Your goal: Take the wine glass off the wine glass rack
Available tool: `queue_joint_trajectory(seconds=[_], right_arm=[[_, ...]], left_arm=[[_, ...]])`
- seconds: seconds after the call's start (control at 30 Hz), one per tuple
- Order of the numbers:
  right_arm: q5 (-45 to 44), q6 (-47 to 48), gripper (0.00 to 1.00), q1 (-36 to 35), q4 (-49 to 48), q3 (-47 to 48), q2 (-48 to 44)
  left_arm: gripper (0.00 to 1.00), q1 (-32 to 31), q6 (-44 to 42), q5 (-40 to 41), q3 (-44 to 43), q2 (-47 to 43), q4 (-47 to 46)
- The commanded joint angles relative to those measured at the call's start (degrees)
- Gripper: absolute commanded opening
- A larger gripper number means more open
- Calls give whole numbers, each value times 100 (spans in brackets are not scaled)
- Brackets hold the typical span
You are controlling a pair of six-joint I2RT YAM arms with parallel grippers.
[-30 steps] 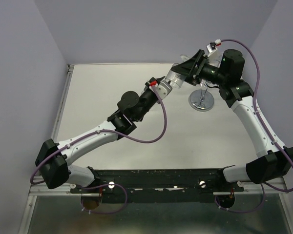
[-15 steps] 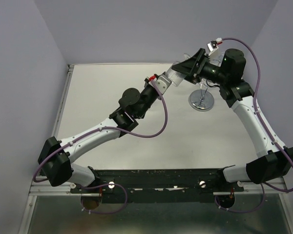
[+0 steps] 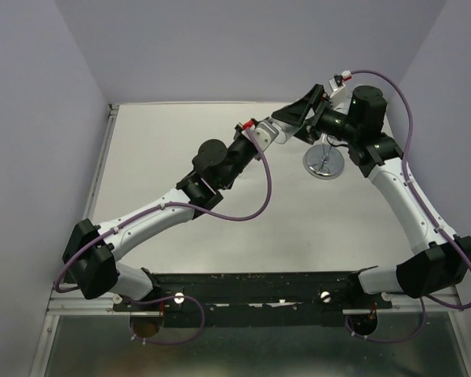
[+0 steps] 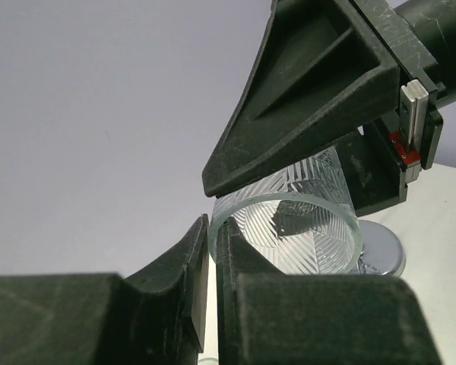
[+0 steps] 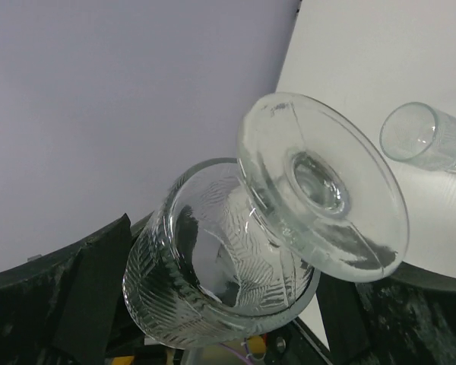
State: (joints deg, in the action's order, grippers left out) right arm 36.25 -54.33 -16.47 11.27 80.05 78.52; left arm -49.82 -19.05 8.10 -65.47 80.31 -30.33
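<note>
Holding a wine glass (image 4: 289, 220) aloft, tipped on its side, just beside the wine glass rack (image 3: 323, 163).
Pinched at the rim by the left gripper (image 4: 213, 251) – straddled at the patterned bowl by the right gripper (image 5: 224, 258) – squeezing or loose, impossible to tell.

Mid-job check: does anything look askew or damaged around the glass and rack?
The wine glass is off the wine glass rack but tipped on its side in mid-air. The left gripper pinches only its rim, while the right gripper straddles the bowl, whether squeezing or loose impossible to tell. No cracks or spills visible.
</note>
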Motion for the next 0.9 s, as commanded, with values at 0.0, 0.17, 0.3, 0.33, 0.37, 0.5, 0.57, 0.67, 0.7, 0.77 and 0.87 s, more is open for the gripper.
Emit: queue_joint_trajectory(seconds=[0.0, 0.17, 0.3, 0.33, 0.37, 0.5, 0.57, 0.67, 0.7, 0.77, 0.87], right_arm=[[-171, 194, 100, -32, 86, -42, -179], [-48, 527, 100, -41, 95, 46, -214], [-83, 985, 100, -32, 262, -68, -390], [-135, 1037, 100, -32, 279, -156, -451], [-171, 1064, 100, -32, 271, -252, -513], [-224, 1169, 100, -32, 148, -455, -636], [-215, 1257, 100, -32, 174, -516, -645], [-276, 1407, 100, -23, 358, -709, -654], [-320, 1398, 100, -14, 411, -823, -663], [-356, 1285, 100, 29, 499, -1017, -645], [-233, 1144, 100, 109, 482, -1193, -531]], left_arm=[[0, 78, -195, -177, -133, -261, -351], [0, 131, -275, -212, -53, -358, -246], [0, 201, -257, -230, -9, -402, -211], [0, 218, -231, -256, -18, -411, -167], [0, 227, -205, -291, -18, -403, -123], [0, 236, 50, -554, 8, -402, 123], [0, 227, 208, -677, 52, -394, 176], [0, 210, 279, -739, 35, -367, 203], [0, 219, 270, -757, 35, -332, 159], [0, 219, 183, -792, 26, -280, 97], [0, 219, 86, -801, 87, -192, -43]])
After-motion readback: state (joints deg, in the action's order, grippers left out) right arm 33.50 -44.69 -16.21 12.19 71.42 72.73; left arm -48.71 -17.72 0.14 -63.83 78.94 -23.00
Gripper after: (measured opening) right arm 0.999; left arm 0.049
